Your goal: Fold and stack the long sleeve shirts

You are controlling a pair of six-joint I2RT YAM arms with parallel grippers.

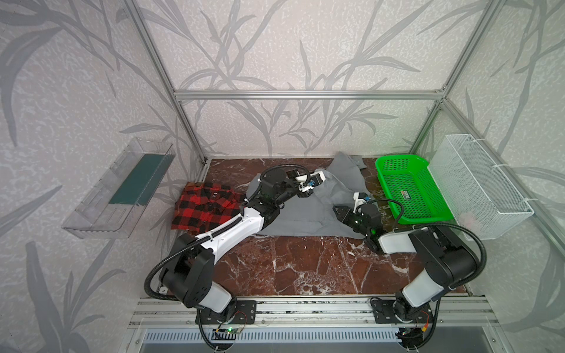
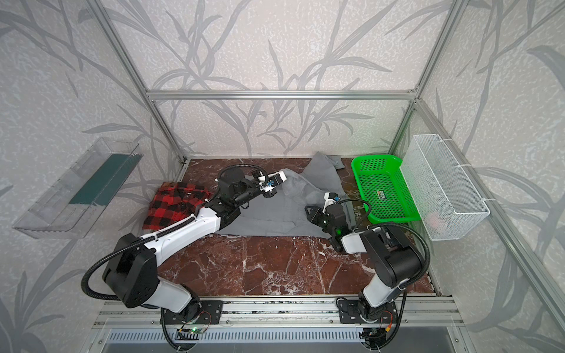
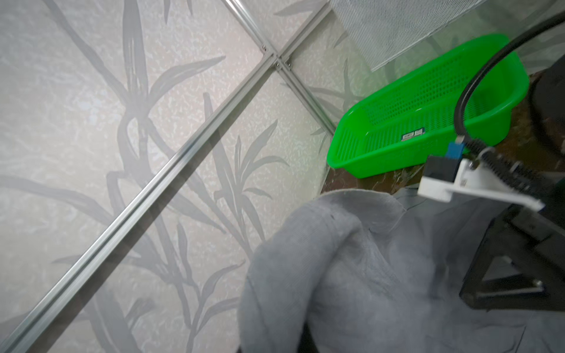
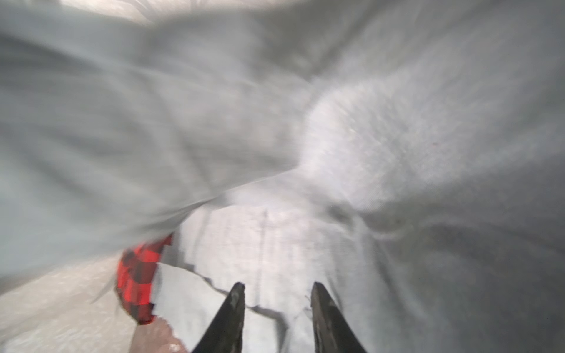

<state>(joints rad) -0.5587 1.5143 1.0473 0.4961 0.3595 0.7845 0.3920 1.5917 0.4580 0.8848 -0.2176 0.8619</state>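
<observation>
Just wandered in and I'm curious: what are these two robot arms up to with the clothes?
They are folding shirts on a marble table. The left gripper is shut on a part of the gray shirt, holding it up near the back. The right gripper hovers open over the same shirt, holding nothing. The plaid shirt looks already folded, lying at the left.

We see both top views bright and evenly lit by diffuse light, with only soft shadows on the glossy surface [image 1: 305, 262] and wide-lens stretch at the corners. In the left wrist view the wall [image 3: 91, 122] is sharp, the near gray shirt [image 3: 351, 275] softer. Motion blur smears the right wrist view; only the tips of the right end effector [image 4: 276, 285] look crisp.
</observation>
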